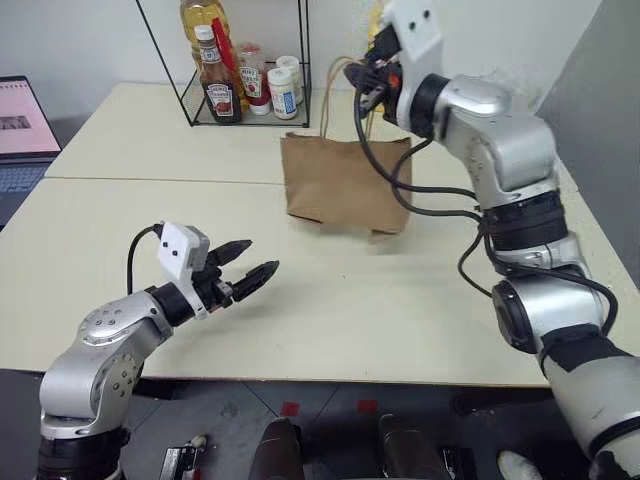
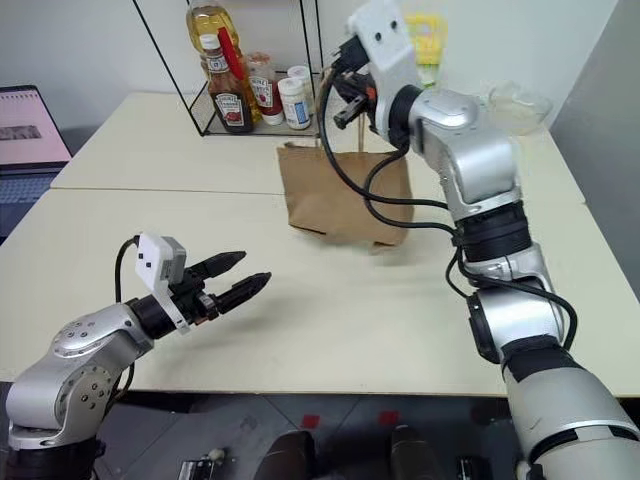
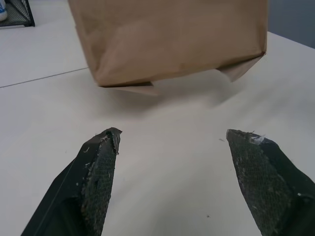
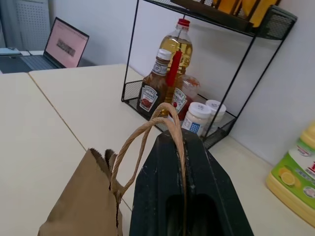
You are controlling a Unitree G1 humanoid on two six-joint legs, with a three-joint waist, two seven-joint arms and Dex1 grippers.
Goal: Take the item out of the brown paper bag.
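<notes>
Left gripper hovers low over table, jaws wide and empty, aimed at bag, likely ready to reach in. Right gripper, clamped on handle, lifts bag's base. Item is hidden, presumably inside.

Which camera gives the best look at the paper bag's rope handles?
The right wrist view: a tan cord handle loops over the shut right gripper above the brown paper bag. Both eye views show the handles partly behind that arm; the left wrist view shows the bag's lower part.
</notes>
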